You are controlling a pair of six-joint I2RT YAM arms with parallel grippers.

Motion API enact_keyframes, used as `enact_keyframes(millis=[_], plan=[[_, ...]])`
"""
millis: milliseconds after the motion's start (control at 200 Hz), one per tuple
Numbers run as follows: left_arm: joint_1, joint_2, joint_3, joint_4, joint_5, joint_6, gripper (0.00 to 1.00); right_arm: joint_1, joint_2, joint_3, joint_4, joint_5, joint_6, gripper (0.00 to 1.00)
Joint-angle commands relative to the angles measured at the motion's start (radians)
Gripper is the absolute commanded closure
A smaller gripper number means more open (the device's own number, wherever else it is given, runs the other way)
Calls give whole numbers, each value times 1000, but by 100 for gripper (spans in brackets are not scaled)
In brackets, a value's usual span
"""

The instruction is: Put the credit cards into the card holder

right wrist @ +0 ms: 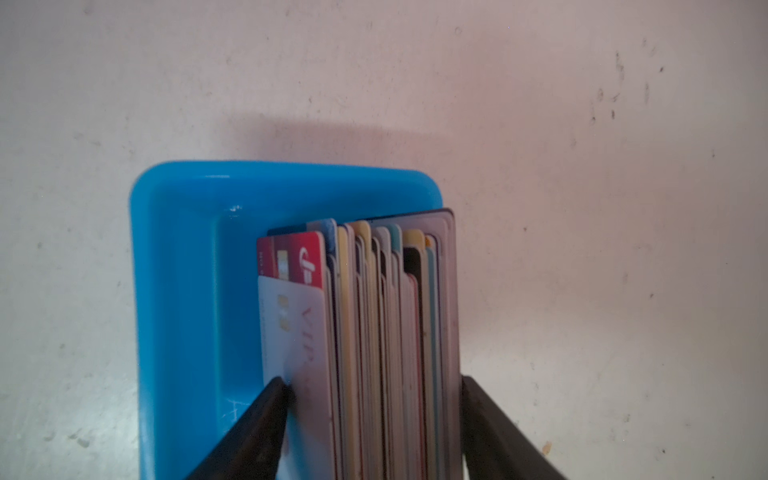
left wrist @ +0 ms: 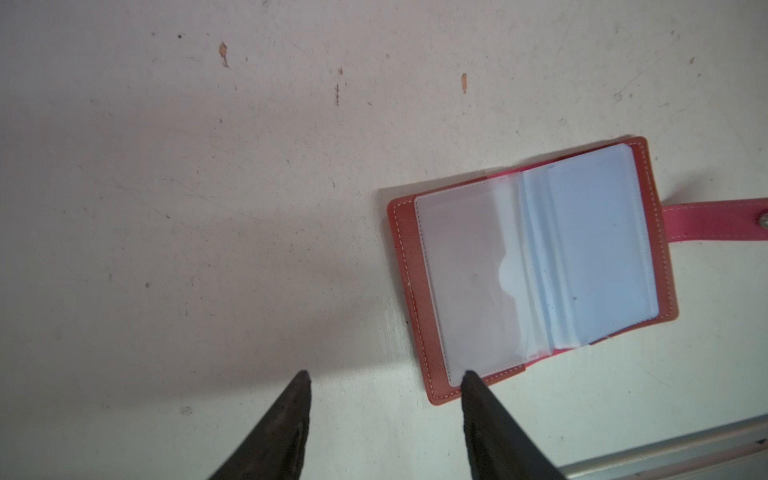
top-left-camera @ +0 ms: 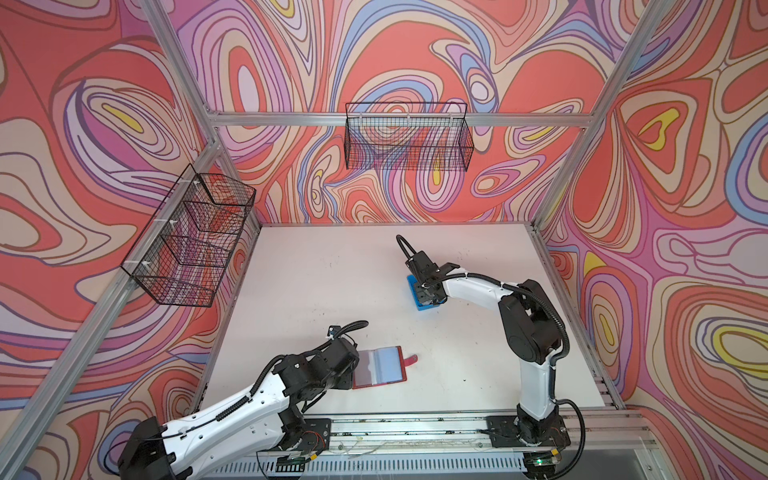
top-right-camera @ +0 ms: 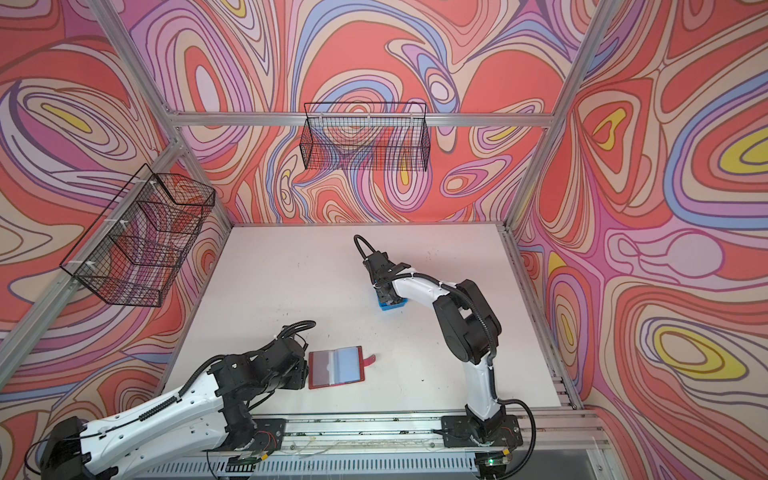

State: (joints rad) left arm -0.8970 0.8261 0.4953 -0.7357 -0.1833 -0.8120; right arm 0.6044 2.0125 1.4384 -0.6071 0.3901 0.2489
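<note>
Blue plastic tray (right wrist: pixel 178 291) walling upright credit cards (right wrist: pixel 374 311), white VIP card (right wrist: pixel 299 332) outermost; right gripper (right wrist: pixel 375 380) astride stack, clamp unclear. Red card holder (left wrist: pixel 536 257) open; left gripper (left wrist: pixel 386 374) jaws apart.

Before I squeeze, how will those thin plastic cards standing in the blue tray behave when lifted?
The thin plastic cards look stiff, but their uneven edges suggest the stack may fan or drop inner ones. Glossy faces probably slide. The blue plastic tray looks light and may shift.

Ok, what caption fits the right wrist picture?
Right gripper straddling a stack of cards standing on edge in a blue tray.
</note>
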Motion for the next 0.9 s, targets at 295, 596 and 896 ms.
enact_keyframes(millis=[295,596,896], plan=[[-3,2,8,-7,-11,4,40,15,-4,23,-23,20,0,52],[-5,2,7,-7,-12,4,40,17,-1,16,2,-70,-2,52],[-4,1,5,-6,-10,3,40,-39,18,-5,32,-188,14,45]])
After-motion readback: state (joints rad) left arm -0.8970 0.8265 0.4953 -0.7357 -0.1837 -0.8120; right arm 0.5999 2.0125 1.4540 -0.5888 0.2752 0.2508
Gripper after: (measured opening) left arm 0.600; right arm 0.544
